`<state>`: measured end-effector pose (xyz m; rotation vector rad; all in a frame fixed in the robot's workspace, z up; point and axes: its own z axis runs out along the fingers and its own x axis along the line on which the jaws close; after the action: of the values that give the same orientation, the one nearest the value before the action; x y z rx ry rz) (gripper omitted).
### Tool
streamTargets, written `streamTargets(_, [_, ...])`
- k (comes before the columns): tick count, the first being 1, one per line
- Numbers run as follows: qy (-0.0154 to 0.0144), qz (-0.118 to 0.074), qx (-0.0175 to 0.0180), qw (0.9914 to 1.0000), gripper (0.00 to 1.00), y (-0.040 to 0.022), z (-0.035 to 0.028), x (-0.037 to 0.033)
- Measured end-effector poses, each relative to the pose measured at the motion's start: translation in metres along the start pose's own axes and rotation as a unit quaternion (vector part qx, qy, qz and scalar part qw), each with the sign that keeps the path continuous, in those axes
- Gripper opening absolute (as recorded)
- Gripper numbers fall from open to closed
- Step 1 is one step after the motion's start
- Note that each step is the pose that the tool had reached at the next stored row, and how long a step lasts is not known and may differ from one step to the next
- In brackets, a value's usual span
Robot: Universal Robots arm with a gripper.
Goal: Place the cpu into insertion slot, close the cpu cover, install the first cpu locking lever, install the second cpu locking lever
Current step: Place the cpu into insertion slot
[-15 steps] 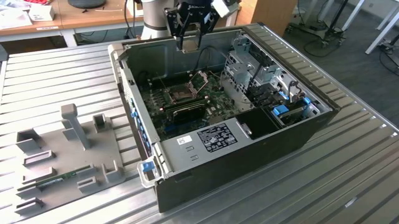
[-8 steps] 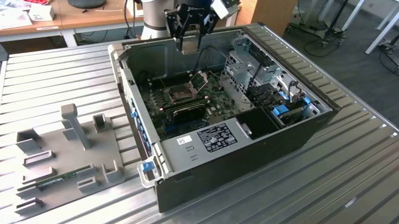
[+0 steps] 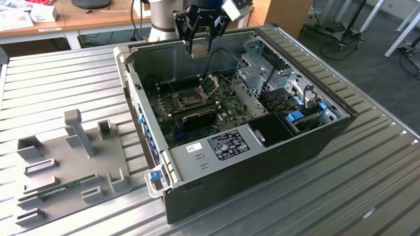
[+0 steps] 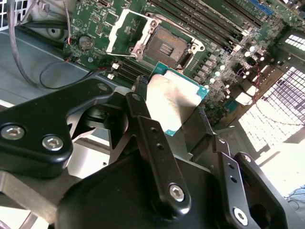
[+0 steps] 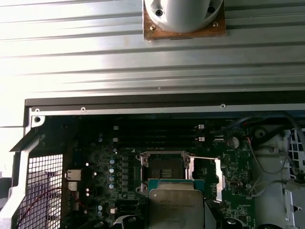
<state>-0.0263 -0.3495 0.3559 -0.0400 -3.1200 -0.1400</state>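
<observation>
Strong light bleaches the ribbed surface [image 5: 95,57] in the first wrist view. Glare whitens the cpu [image 4: 174,98] in the second wrist view, while the computer case [image 3: 217,196] stays dim inside.

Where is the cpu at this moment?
In both wrist views the cpu sits clamped in the gripper, above the motherboard and short of the empty insertion slot.
</observation>
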Motion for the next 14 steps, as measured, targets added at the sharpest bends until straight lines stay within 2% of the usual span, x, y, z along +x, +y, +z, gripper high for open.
streamTargets(14, [0.0000,0.000,0.0000,1.00000,0.54,-0.0003,0.0030,0.0000])
